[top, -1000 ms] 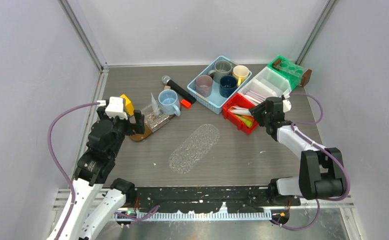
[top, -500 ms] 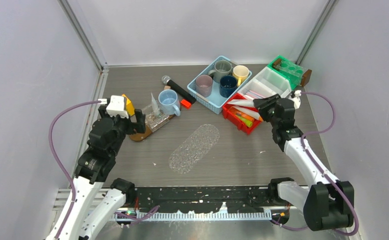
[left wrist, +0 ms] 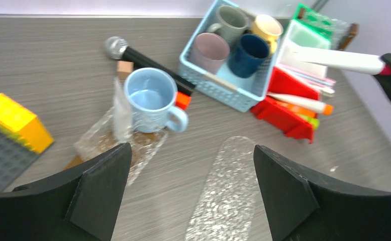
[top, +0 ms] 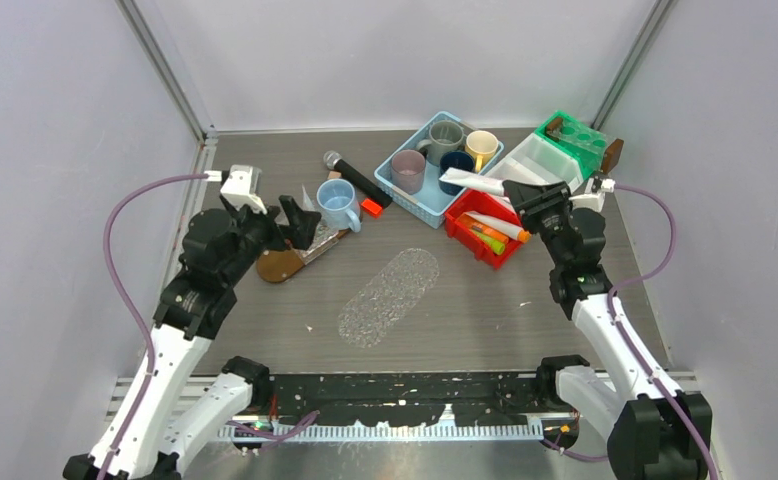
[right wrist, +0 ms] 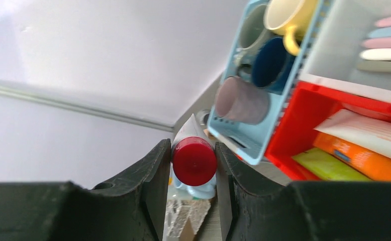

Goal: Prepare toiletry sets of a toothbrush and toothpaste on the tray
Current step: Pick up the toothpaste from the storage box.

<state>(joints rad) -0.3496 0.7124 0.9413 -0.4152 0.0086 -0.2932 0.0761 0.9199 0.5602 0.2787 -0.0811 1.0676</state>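
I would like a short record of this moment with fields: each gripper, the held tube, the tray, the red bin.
left gripper: open, empty, hovering near the blue mug
right gripper: shut on the white toothpaste tube, at its red cap
tube position: in the air, out of the red bin
tray: no toothbrush or toothpaste on it
red bin: other tubes inside

- Right wrist view: the white tube (right wrist: 187,131), left of the blue basket (right wrist: 238,143), shows little beyond its red cap (right wrist: 194,161); the right gripper (right wrist: 193,168) hides its sides.
- Toothbrushes (right wrist: 390,37), right of the basket: cut off by the frame edge.
- Tubes (right wrist: 364,163), below-right of the basket: print too blurred to read.
- Left wrist view: yellow block (left wrist: 17,123), far left of the basket, cut off at the edge.
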